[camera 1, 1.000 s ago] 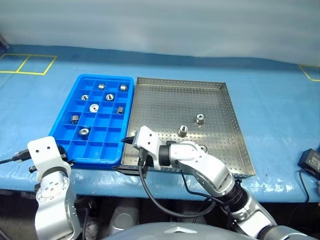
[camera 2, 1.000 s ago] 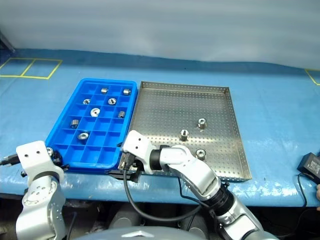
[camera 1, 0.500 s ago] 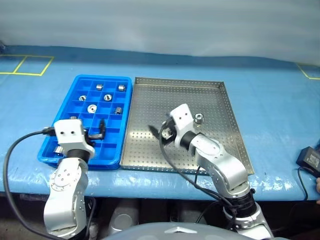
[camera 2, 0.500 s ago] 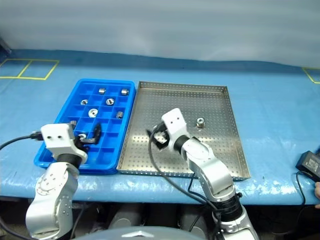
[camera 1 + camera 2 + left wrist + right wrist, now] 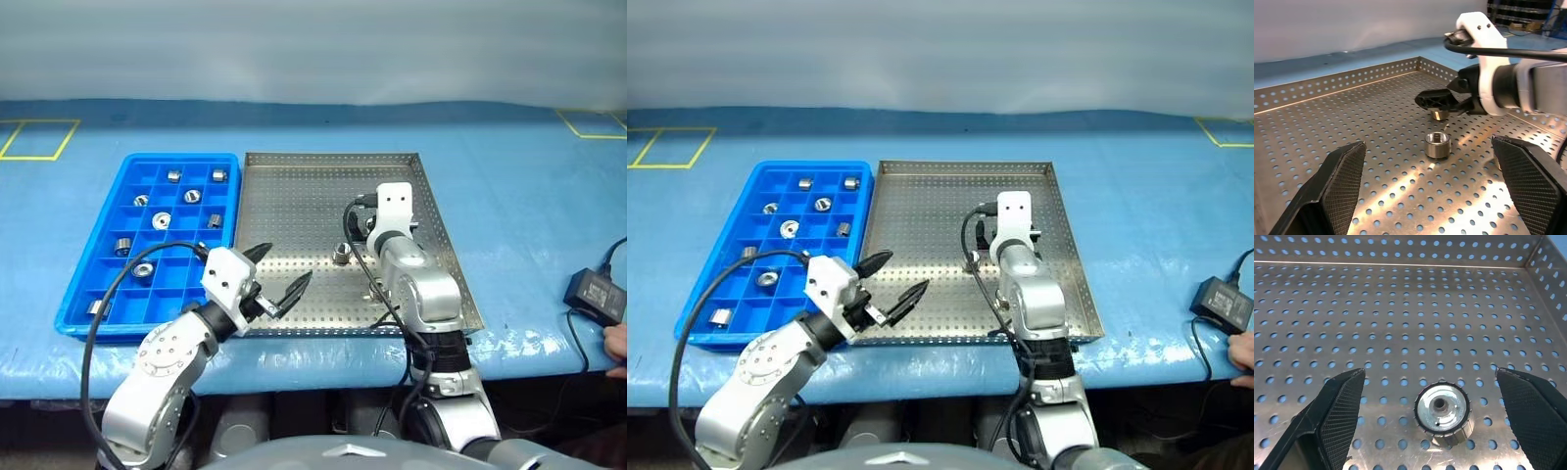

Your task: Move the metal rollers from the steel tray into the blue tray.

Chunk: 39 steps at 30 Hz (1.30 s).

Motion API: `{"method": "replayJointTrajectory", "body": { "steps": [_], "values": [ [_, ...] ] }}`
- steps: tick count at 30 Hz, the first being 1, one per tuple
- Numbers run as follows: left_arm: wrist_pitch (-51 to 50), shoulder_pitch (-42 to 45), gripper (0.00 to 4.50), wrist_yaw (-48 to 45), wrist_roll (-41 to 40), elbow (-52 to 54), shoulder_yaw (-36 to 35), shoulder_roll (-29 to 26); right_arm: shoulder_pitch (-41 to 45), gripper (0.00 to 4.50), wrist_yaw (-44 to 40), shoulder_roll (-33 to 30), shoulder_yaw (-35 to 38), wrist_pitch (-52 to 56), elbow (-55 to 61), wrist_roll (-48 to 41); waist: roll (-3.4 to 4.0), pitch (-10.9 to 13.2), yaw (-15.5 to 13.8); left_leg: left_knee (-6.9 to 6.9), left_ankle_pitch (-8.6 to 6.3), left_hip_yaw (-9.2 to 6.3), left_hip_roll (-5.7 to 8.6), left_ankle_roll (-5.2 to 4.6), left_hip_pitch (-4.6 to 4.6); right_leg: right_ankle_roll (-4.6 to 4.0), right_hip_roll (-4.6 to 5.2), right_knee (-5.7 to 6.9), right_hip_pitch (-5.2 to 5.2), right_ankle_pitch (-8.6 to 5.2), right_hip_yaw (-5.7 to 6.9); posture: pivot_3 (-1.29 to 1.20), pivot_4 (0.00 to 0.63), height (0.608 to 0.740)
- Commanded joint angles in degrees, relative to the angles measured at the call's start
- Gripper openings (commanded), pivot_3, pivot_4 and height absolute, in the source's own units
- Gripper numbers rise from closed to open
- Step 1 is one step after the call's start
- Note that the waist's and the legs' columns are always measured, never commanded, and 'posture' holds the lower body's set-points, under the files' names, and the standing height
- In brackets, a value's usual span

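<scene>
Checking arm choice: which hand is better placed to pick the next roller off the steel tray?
Right, probably. The right hand is open above a roller on the steel tray, which lies between its fingers. The left hand, also open, hangs at the tray's near rim, farther from any roller.

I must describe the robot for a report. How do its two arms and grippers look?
Both arms have rounded, glossy silver-grey segments with black joints, ending in a white block-shaped wrist housing. Each gripper, the left gripper and the right gripper, has two black, pointed fingers with textured pads. A black cable loops along each arm to the wrist.
</scene>
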State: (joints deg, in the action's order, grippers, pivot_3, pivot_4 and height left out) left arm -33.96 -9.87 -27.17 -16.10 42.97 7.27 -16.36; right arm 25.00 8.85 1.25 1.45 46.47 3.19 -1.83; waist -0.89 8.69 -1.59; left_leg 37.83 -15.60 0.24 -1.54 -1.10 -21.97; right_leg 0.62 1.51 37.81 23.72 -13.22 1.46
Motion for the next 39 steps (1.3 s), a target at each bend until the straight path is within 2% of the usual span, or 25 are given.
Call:
{"method": "replayJointTrajectory", "body": {
  "steps": [1, 7, 10, 16, 17, 22, 29, 39],
  "values": [
    [0.15, -0.21, 4.48, 0.05, -0.92, 1.31, 1.55, -0.81, 1.97, 4.5, 1.31, 0.33, 1.16, -0.44, -2.03, 0.77, 0.01, 0.01, -0.01, 0.0, 0.0, 0.01, 0.0, 0.0, -0.01, 0.0, 0.0, 0.0, 0.01, 0.0, -0.01, 0.13, 0.15, 0.74],
    [0.81, -1.02, 4.48, 2.49, -0.14, 1.63, 1.14, -1.24, 0.84, 4.5, 0.98, 0.51, 1.06, 0.11, -3.95, 0.84, 0.08, 0.04, -0.06, -0.02, 0.0, 0.01, -0.02, 0.0, 0.0, 0.0, -0.01, -0.01, 0.02, 0.0, -0.04, 0.14, 0.15, 0.74],
    [1.0, -1.62, 4.5, 3.01, -0.49, 1.7, -0.05, -1.84, 0.61, 3.88, 0.97, 0.57, 1.08, -0.13, -3.87, 0.95, 0.11, 0.06, -0.05, -0.02, 0.0, 0.02, -0.02, 0.0, 0.0, 0.0, -0.01, -0.01, 0.02, 0.0, -0.04, 0.15, 0.15, 0.74],
    [1.18, -2.04, 4.5, 3.74, -0.81, 1.41, -1.27, -2.61, 1.03, 1.89, 0.86, 1.45, 1.4, -0.28, -3.21, 0.44, 0.15, 0.07, -0.11, -0.02, 0.0, 0.01, -0.02, 0.0, 0.0, 0.01, -0.01, -0.01, 0.02, -0.01, -0.04, 0.16, 0.15, 0.74],
    [1.23, -2.06, 4.5, 3.95, -0.78, 1.39, -1.31, -2.52, 1.2, 1.75, 0.76, 1.58, 1.42, -0.2, -3.0, 0.37, 0.14, 0.07, -0.1, -0.02, 0.0, 0.01, -0.02, 0.0, 0.0, 0.01, -0.01, -0.01, 0.01, -0.01, -0.04, 0.16, 0.15, 0.74],
    [3.33, -2.12, 4.5, 8.33, 0.24, 0.89, -3.99, 0.49, 3.18, 1.75, -1.0, 1.8, -1.05, -1.46, -1.02, 0.73, 0.17, 0.09, -0.13, -0.02, 0.0, 0.02, -0.03, 0.0, 0.01, 0.01, -0.03, -0.01, 0.02, 0.0, -0.05, 0.2, 0.15, 0.74],
    [7.61, -2.19, 4.5, 19.57, 4.57, 1.46, -11.99, 6.59, 7.18, 1.75, -10.17, 3.03, -10.82, -5.36, 0.05, 0.08, 0.21, 0.12, -0.79, -0.1, 0.0, 0.0, -0.05, 0.0, 0.01, -0.01, -0.11, 0.0, 0.06, -0.01, -0.04, 0.3, 0.15, 0.74],
    [7.64, -10.57, 4.5, 27.62, 8.77, 8.8, -17.48, 10.85, 10.68, 1.75, -18.06, 7.54, -18.08, -12.76, -8.77, -0.53, 0.16, 0.13, -5.9, -0.21, 0.0, -0.12, 0.04, 0.01, -0.05, 0.01, 0.09, -0.12, 0.04, -0.03, 0.22, 0.5, 0.15, 0.74]
  ]
}}
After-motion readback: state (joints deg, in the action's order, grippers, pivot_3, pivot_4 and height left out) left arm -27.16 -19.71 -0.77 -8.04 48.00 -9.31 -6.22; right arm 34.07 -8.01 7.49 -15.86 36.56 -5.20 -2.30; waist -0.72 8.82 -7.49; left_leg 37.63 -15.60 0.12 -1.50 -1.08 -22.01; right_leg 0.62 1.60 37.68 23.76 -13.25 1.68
